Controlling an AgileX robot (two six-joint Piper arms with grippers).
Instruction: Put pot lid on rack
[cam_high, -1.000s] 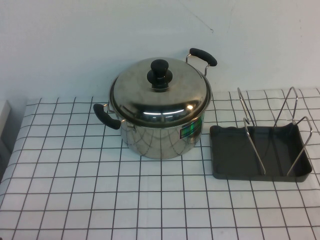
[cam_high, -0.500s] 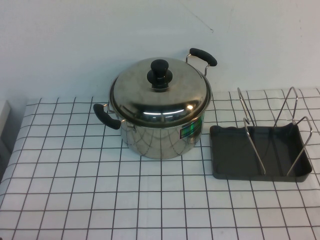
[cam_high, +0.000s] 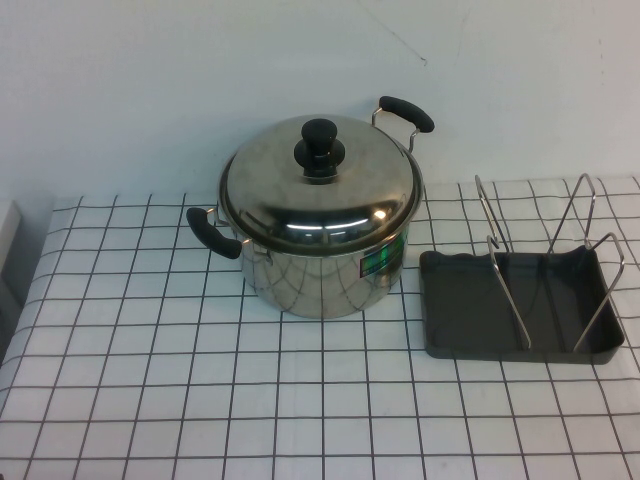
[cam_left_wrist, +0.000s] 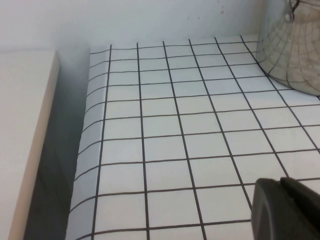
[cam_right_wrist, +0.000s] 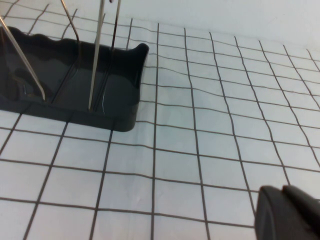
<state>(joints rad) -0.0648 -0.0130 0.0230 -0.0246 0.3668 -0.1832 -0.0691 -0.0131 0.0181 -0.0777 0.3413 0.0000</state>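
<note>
The shiny steel pot lid (cam_high: 290, 195) with its black knob (cam_high: 319, 148) sits closed on the steel pot (cam_high: 320, 280) at the back middle of the table. The dark grey rack (cam_high: 470, 320) with upright wire loops stands empty just right of the pot; it also shows in the right wrist view (cam_right_wrist: 75, 95). Neither arm shows in the high view. My left gripper (cam_left_wrist: 281, 182) is shut and empty, over the table to the left of the pot (cam_left_wrist: 295, 55). My right gripper (cam_right_wrist: 285, 189) is shut and empty, over the table to the right of the rack.
The table has a white cloth with a black grid (cam_high: 200, 400). A white wall stands behind it. A pale ledge (cam_left_wrist: 20, 130) lies beyond the table's left edge, with a gap between. The pot has two black handles (cam_high: 212, 232).
</note>
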